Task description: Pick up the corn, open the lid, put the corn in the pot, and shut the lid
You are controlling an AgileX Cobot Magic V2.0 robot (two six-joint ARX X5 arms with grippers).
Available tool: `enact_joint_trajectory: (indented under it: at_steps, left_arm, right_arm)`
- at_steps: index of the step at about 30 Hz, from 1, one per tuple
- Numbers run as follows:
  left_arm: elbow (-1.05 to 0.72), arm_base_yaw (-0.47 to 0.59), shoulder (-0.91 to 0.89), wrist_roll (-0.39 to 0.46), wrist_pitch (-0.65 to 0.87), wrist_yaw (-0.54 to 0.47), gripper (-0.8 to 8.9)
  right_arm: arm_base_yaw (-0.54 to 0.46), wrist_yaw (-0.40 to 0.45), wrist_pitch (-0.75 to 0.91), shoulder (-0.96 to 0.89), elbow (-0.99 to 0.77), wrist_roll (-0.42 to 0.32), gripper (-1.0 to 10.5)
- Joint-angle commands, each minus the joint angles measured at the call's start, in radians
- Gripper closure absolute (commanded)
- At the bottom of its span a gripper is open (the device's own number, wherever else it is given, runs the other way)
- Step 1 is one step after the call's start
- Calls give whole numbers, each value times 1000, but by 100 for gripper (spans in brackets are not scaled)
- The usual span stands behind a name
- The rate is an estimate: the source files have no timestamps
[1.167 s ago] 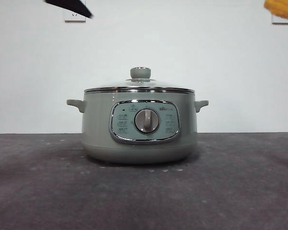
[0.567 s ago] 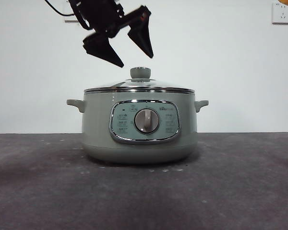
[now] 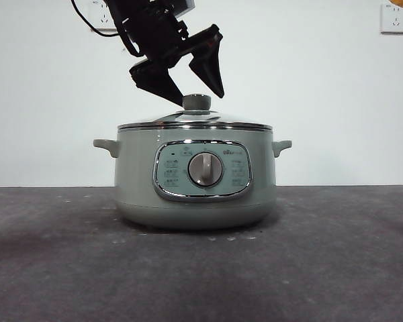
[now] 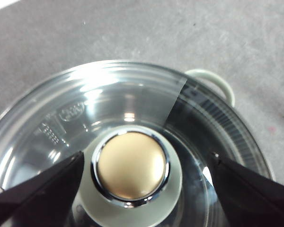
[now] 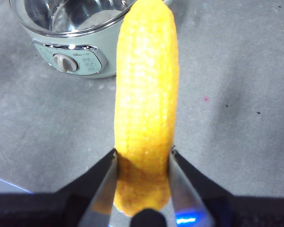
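Note:
The sage-green pot [image 3: 196, 178] stands mid-table with the glass lid [image 3: 195, 121] shut on it. My left gripper [image 3: 200, 94] is open just above the lid's knob [image 3: 197, 102], one jaw on each side and neither touching it. In the left wrist view the knob [image 4: 131, 165] sits between my open left gripper's [image 4: 145, 158] jaws, over the glass lid [image 4: 132, 94]. My right gripper [image 5: 143, 161] is shut on the yellow corn [image 5: 146, 85], held high to the right of the pot [image 5: 75, 61]. Only a sliver of the corn [image 3: 401, 3] shows in the front view.
The grey table [image 3: 336, 261] spreads around the pot. A white wall with sockets [image 3: 395, 19] stands behind. The pot's side handles [image 3: 106, 146] stick out left and right, and one shows in the left wrist view [image 4: 213, 80].
My left gripper came in from the top left and dropped, open, to just above the lid's knob. The corn shifted almost out of the front view's top right corner.

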Motion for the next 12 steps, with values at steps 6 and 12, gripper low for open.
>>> enact_joint_trajectory:
  at_steps: [6, 12]
  left_arm:
    - [1, -4, 18, 0, -9, 0, 588]
    - [1, -4, 18, -1, -9, 0, 804]
  right_arm:
    - [0, -2, 5, -3, -1, 8, 958]
    - [0, -2, 5, -3, -1, 8, 958]
